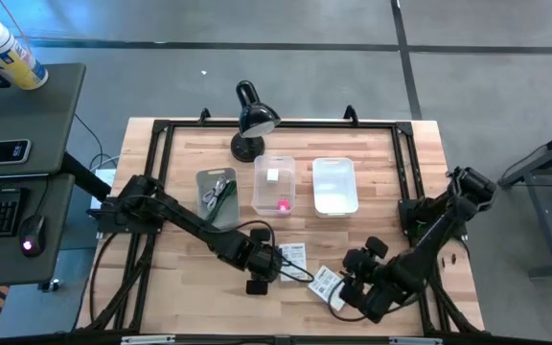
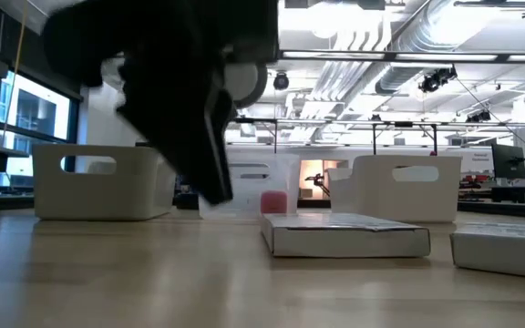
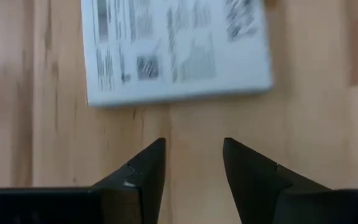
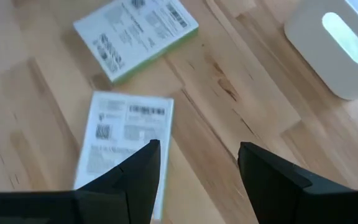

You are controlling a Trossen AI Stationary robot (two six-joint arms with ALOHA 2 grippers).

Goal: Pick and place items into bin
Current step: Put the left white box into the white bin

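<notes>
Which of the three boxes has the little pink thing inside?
The clear middle bin holds the pink cube. The grey bin on its left holds cords, and the white bin on its right looks empty.

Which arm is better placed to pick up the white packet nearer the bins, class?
Probably the left. The left gripper is open with that packet just beyond its fingertips. The right gripper, also open, hangs over the other packet.
</notes>
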